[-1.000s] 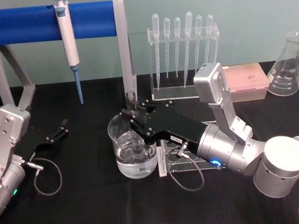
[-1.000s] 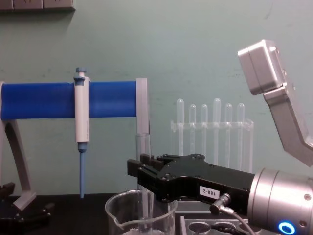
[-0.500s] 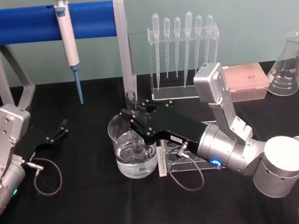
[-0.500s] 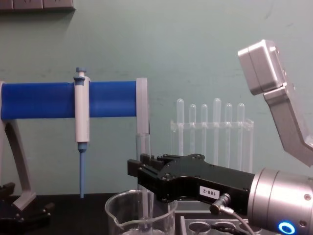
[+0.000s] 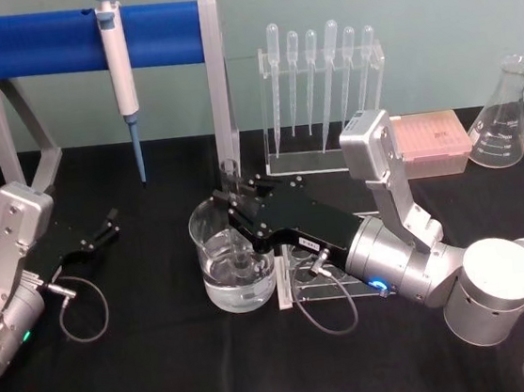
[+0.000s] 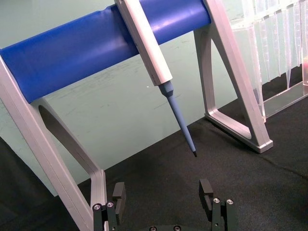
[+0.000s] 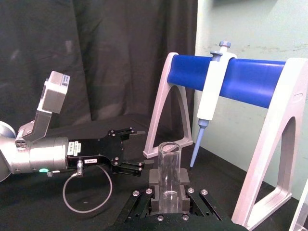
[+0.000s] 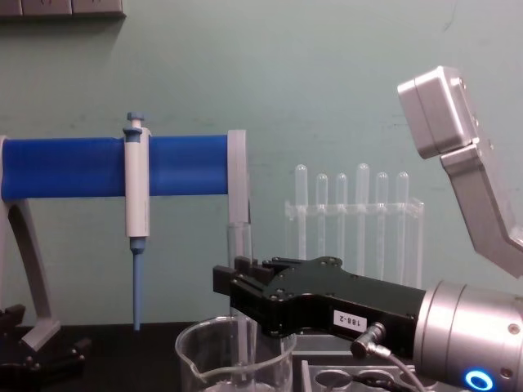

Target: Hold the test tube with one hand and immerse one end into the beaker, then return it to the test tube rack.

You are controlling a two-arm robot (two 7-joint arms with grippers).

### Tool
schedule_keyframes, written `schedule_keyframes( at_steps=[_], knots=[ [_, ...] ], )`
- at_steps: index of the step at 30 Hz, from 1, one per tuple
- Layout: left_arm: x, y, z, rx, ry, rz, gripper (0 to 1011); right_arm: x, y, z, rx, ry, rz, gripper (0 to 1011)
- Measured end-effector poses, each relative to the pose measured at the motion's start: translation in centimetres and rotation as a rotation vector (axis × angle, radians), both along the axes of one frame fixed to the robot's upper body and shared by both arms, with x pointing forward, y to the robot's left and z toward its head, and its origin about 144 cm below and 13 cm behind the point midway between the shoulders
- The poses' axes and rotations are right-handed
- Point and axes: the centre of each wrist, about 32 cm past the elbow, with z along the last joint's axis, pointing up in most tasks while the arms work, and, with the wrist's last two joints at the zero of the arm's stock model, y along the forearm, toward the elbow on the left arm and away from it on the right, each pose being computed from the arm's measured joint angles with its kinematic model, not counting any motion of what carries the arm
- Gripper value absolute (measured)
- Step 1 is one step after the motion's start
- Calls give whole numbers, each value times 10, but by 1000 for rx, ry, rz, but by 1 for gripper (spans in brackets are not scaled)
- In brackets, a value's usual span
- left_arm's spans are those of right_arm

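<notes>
Head view shows the right jaws closed on the test tube point(image 5: 230, 174), pinching it a little under its open rim. The tube stands straight up. Its top sticks out above the jaws, and its long part hangs down below them into the beaker point(image 5: 214, 287). The beaker sits right under the jaws on the black bench point(image 5: 150, 379) and has water point(image 5: 240, 291) in its lower part. The round end of the tube looks like it is down in that water, so I think the dipping step is happening now. Holding the tube up high keeps the jaws dry and out of the glass. Holding it straight keeps it off the beaker wall.

The test tube rack point(image 5: 291, 283) lies just beside the beaker, under the wrist behind the jaws. That is close, so the trip back should be short: lift up, move over a hole, go down slowly. A bump on the beaker rim could crack the tube.

The left jaws are open and hold nothing. They rest low over the bench, well apart from the right jaws, near the blue stand point(image 5: 46, 43) with the pipettor point(image 5: 119, 75).
</notes>
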Motion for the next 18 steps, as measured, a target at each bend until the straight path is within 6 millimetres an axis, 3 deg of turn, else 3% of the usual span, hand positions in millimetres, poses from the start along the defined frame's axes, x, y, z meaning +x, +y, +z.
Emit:
schedule_keyframes(
  at_steps=[18],
  knots=[
    [0, 0, 0, 0, 0, 0, 1000, 0, 0, 0, 0, 0, 0, 224]
  ],
)
